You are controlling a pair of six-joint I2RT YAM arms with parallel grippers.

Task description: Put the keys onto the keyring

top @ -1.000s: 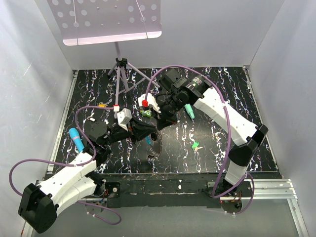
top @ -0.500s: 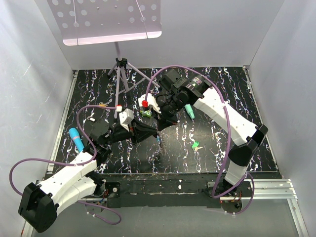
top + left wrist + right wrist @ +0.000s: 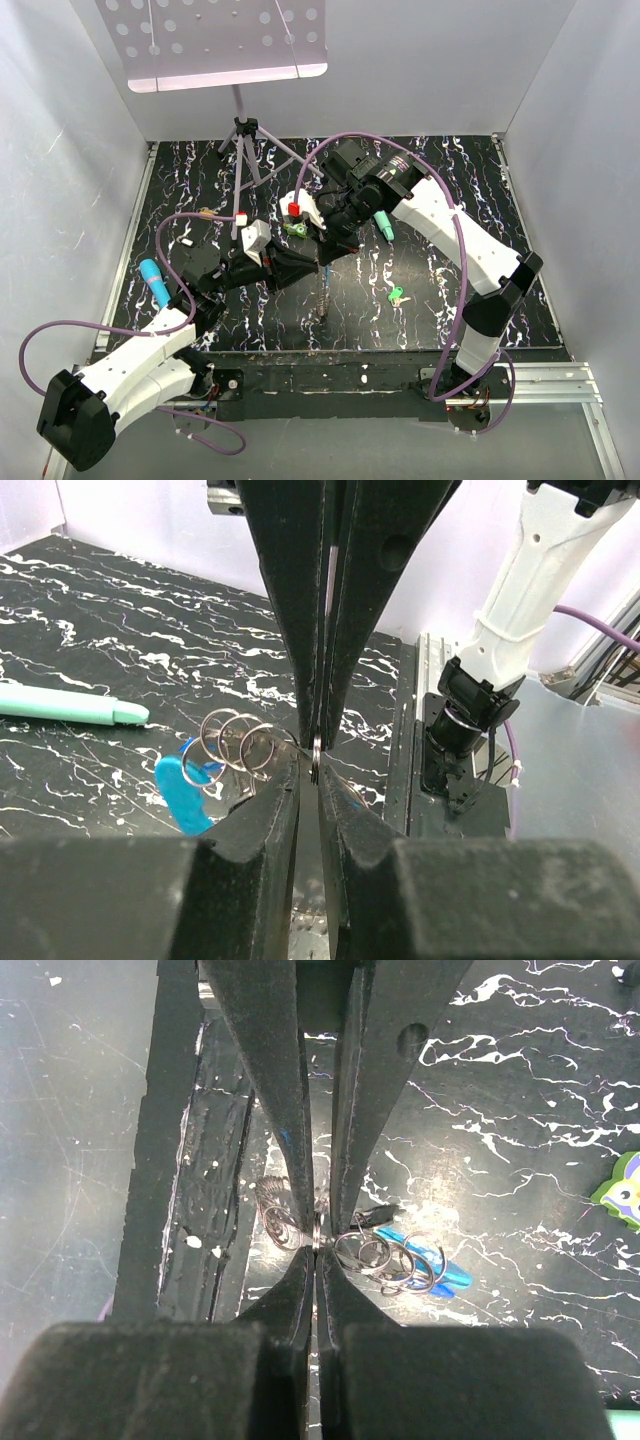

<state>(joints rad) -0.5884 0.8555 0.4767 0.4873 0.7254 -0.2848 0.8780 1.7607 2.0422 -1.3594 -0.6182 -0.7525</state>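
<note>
- Left gripper (image 3: 316,770) is clamped hard on one thin wire loop of the keyring (image 3: 243,748), pinching it edge-on right at the fingertips.
- Right gripper (image 3: 315,1255) meets it from the opposite side, fingers closed on that same loop, so the two pinches sit almost tip to tip.
- The keyring hangs in the air between the two grippers, above the table (image 3: 420,325). Its other wire loops fan out to one side.
- The blue clasp (image 3: 183,788) dangles off those loops, and in the top view a strand hangs down below the grip.
- Further out, the keys (image 3: 397,296) lie on the table well apart, off to the right. There is one green head with brass-coloured key metal close beside it, and neither is on the ring.
- A teal pen (image 3: 70,705) lies on the table too, clear of the action.
- My read on the keyring: it is light, springy, thin and slick wire. An uneven pull could twist it out of a pinch, and the loose loops and clasp will swing.
- The keys look tiny, light and rigid. The plastic head is the place to grip, leaving the hole free, though lying flat they will likely be fiddly to lift.
</note>
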